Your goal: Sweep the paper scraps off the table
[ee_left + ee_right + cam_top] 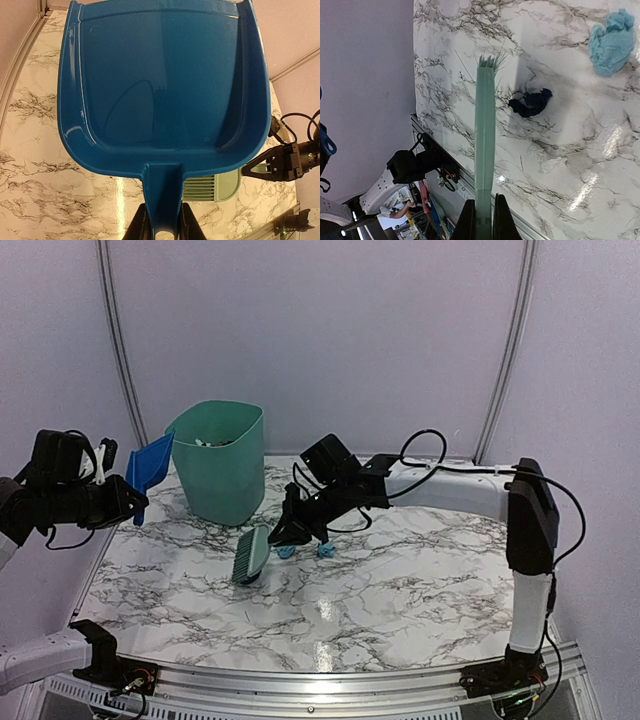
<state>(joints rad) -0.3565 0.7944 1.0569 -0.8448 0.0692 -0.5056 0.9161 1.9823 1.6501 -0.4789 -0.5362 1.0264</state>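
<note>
**STATUS REPORT: BOTH TOOLS GRIPPED, SCRAPS ON TABLE**

**1. Left arm.** I found the left gripper (pixel 125 502) closed narrowly on the handle of the blue dustpan (pixel 150 468). In the left wrist view, its fingers (pixel 137 227) pressed against either side of that handle. The dustpan was held in the air above the left side of the table (pixel 420 590), just beside the green bin (pixel 220 465). No scraps showed inside the pan.

**2. Right arm.** The right gripper (pixel 290 530) was clamped fully shut on the handle of the mint-green brush (pixel 252 552). The arm reached across to the middle of the table, and the brush head pointed down and to the left, in front of the bin. I could not tell whether the bristles touched the surface.

**3. Task items.** In the top view, two light-blue paper scraps (pixel 325 550) lay on the table just right of the brush head, close under the right gripper. The right wrist view showed a dark scrap (pixel 531 102) near the bristle end but apart from it. A light-blue scrap (pixel 612 42) lay farther out on the same side.

**4. Bin.** The bin stood upright at the far left of the table. Small pale items showed at its rim, and I could not identify them.
</note>
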